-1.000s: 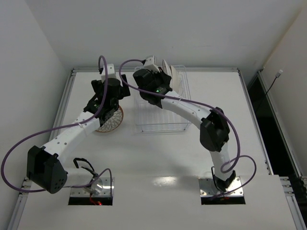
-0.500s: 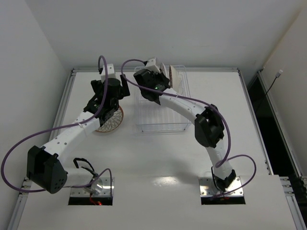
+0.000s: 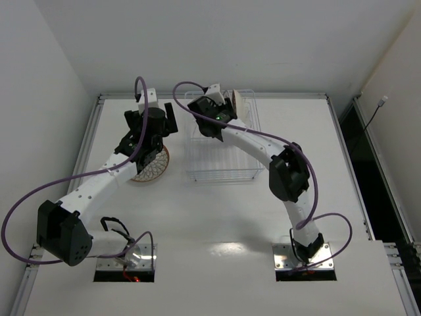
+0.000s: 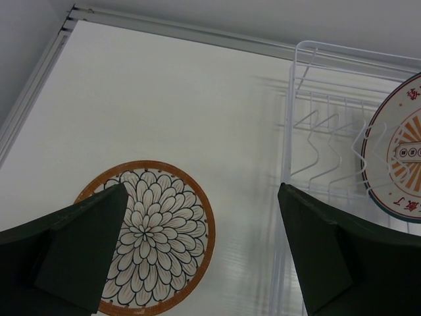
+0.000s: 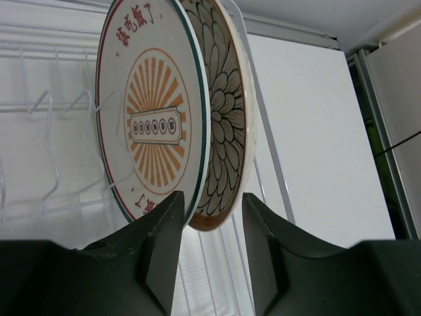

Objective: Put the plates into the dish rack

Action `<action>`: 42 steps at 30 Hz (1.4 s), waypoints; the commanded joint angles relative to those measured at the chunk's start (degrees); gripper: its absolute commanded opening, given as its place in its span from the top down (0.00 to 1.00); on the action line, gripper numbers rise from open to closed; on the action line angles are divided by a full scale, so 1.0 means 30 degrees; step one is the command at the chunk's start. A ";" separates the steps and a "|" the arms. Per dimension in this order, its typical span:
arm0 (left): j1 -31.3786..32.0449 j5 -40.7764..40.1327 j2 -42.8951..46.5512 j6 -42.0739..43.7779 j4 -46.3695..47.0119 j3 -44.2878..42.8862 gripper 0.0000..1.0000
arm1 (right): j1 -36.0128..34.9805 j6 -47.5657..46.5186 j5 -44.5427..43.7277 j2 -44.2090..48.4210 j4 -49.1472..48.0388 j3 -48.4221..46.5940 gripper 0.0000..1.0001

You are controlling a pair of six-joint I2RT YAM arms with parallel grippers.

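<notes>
Where the surface (image 4: 164, 99) lies left of the dish rack (image 4: 289, 131), we list one petal plate (image 4: 148, 237), flat, with the left gripper (image 4: 202, 191) above it, jaws at full spread and empty. At the rack's far end, a sunburst plate (image 5: 148, 125) and a second petal plate (image 5: 227, 112) stand on edge. The right gripper (image 5: 210, 204) has its jaws part-open, loosely astride their rims. We judge all three glazed, stiff and breakable: pinch the rim.
</notes>
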State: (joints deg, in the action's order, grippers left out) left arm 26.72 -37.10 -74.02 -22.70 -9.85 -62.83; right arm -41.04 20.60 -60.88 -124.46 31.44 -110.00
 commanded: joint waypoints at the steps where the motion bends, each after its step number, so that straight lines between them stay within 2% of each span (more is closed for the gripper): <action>1: 0.0146 -0.0611 0.0620 -0.0020 0.0470 -0.0268 0.01 | 0.0056 0.1131 0.0487 0.3039 0.0389 -0.0076 0.61; 2: 0.0146 -0.0611 0.0620 -0.0022 0.0470 -0.0268 0.01 | -0.0176 0.1131 0.0692 0.3747 0.0389 0.0275 0.55; 4: 0.0146 -0.0611 0.0620 -0.0430 0.0294 -0.0268 0.01 | -0.0442 0.0928 0.1772 0.5386 -0.0749 0.1941 0.50; 5: 0.0146 -0.0234 0.0620 -0.0432 0.0294 -0.0442 0.01 | -0.0645 0.0926 0.3693 0.7338 -0.1247 0.3717 0.45; 7: 0.0146 -0.0230 0.0007 -0.0432 -0.0173 -0.0705 0.01 | -0.0647 0.0926 0.6651 0.9485 -0.2882 0.7052 0.41; 10: 0.0146 -0.0814 -0.0870 0.0121 -0.0937 -0.1263 0.01 | -0.0647 0.1305 0.9006 1.3500 -0.3974 1.1390 0.36; 13: 0.0146 -0.1168 -0.1341 0.1000 -0.0734 -0.1030 0.01 | -0.0823 0.2501 0.9540 1.6717 -0.3802 1.5026 0.35; 17: 0.0146 0.0471 -0.1867 0.2115 -0.0731 -0.0796 0.01 | -0.0823 0.4145 1.1003 1.9827 -0.4705 1.9832 0.35; 21: 0.0146 0.0473 -0.3419 0.1798 -0.3156 -0.2256 0.01 | -0.1026 0.6688 1.1622 2.1939 -0.5615 2.3182 0.34; 22: 0.0146 0.1314 -0.4061 0.1795 -0.3743 -0.2812 0.01 | -0.1231 0.7133 1.1622 2.2382 -0.5849 2.4436 0.34; 24: -0.0088 0.2721 -0.4243 0.1560 -0.5034 -0.2993 0.10 | -0.1523 0.8098 1.1448 2.3407 -0.6786 2.5672 0.34; 25: -0.0088 0.3773 -0.4040 0.1560 -0.5038 -0.2993 0.11 | -0.1903 0.8307 1.1214 2.4427 -0.7224 2.6926 0.32; 28: 0.0087 0.5620 -0.3395 0.1795 -0.5038 -0.2117 0.11 | -0.2171 0.8485 1.0482 2.6129 -0.8312 2.8864 0.31; 30: 0.0087 0.5629 -0.3394 0.2436 -0.5885 -0.1940 0.10 | -0.2347 0.8485 1.0014 2.6749 -0.8808 2.9543 0.30; 31: 0.0087 0.5832 -0.3394 0.2700 -0.6207 -0.1938 0.01 | -0.2347 0.8311 1.0011 2.7013 -0.8984 3.0155 0.28; 36: 0.0087 0.1889 -0.4739 0.1651 -0.7851 -0.0948 0.00 | -0.2347 0.7901 1.0185 2.8244 -0.9628 3.1126 0.25; 42: 0.0087 0.0912 -0.5151 0.1822 -0.7150 0.1542 0.00 | -0.2347 0.7225 1.0597 2.8451 -1.0217 3.1975 0.23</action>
State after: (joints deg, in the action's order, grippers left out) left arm 26.70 -31.35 -89.12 -17.43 -30.98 -61.12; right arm -47.79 43.11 -29.32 -39.68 5.50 -15.27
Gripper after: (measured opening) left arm 1.000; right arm 0.773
